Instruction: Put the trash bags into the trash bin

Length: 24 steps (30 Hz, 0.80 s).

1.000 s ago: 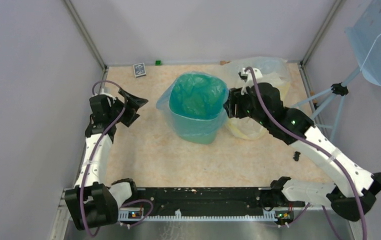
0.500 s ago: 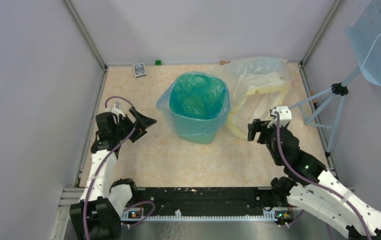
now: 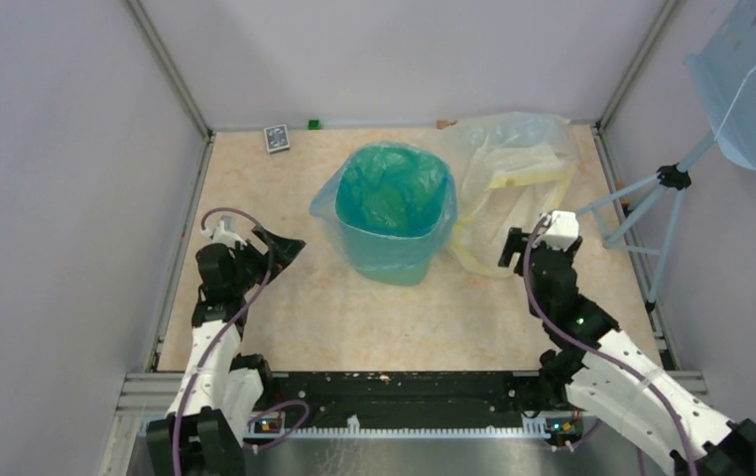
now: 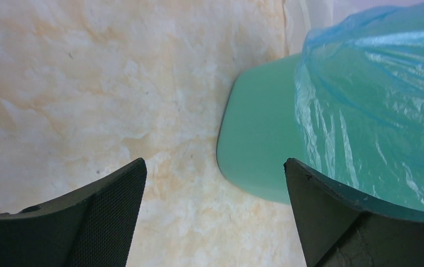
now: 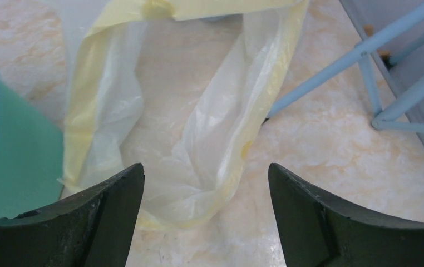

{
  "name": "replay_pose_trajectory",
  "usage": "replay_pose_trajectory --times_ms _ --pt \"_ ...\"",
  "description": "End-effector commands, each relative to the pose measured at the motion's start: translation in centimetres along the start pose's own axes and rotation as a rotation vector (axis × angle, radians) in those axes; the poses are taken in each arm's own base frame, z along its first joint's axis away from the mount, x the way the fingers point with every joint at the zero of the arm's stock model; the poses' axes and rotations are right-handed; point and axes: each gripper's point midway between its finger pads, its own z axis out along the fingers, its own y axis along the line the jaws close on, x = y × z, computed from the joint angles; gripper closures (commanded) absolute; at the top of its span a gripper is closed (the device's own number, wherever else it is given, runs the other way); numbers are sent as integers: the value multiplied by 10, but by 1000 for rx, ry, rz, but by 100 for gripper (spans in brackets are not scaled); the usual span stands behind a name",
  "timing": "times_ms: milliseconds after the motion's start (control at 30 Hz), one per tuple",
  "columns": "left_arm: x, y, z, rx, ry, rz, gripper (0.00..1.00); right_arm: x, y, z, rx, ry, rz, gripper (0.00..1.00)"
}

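The blue trash bag (image 3: pixel 391 196) lines the mint-green trash bin (image 3: pixel 394 263) at mid-table, its edge folded over the rim and hanging down the outside. In the left wrist view the bag (image 4: pixel 376 111) drapes over the bin's wall (image 4: pixel 257 144). My left gripper (image 3: pixel 273 244) (image 4: pixel 214 162) is open and empty, left of the bin and apart from it. My right gripper (image 3: pixel 528 244) (image 5: pixel 205 167) is open and empty, right of the bin, facing the clear bag.
A clear yellow-banded bag (image 3: pixel 513 169) (image 5: pixel 198 128) lies right of the bin. A blue stand (image 3: pixel 672 198) (image 5: pixel 332 72) with a perforated panel (image 3: pixel 751 79) is at the right wall. A card box (image 3: pixel 276 138) and a green block (image 3: pixel 314 124) sit at the back edge.
My right gripper has left the bin's right rim, drawn back toward the near side and opened. My left arm has also drawn back toward the near edge, still open.
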Motion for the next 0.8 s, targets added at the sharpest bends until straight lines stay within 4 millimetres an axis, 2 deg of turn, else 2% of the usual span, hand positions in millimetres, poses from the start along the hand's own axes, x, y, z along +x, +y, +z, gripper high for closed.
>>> replay_pose_trajectory --times_ms 0,67,133,233,267,300,333,367,433,533,567,600,700,767 --pt "-43 -15 9 24 -157 75 1 -26 -17 35 0 -53 211 18" --pt "-56 -10 12 -6 -221 100 1 -28 -29 49 -28 -66 268 18" --pt "-69 -7 13 -38 -302 156 1 -28 -40 57 -9 -110 223 18" --pt "-82 -12 13 -66 -422 323 1 -26 -54 61 48 -205 143 18" --pt "-84 -14 13 -84 -455 384 1 -18 -58 61 61 -227 123 18" --pt "-84 -14 15 -108 -481 436 1 -28 -61 59 64 -305 111 18" --pt "-85 -14 17 -139 -502 477 1 -21 -63 59 70 -314 59 17" --pt "-86 -13 20 -160 -510 517 1 -24 -67 58 87 -350 8 17" --pt "-87 -6 28 -192 -505 565 1 -15 -72 62 114 -336 -21 17" --pt "-82 6 43 -210 -479 611 1 0 -69 69 101 -318 -1 16" --pt "-81 8 46 -208 -479 619 1 -1 -70 68 106 -343 14 16" --pt "-80 11 49 -207 -483 630 1 8 -72 72 120 -326 16 16" --pt "-83 20 56 -237 -497 652 1 28 -82 84 192 -280 14 17" --pt "-82 19 60 -223 -481 707 1 33 -93 88 259 -299 32 21"
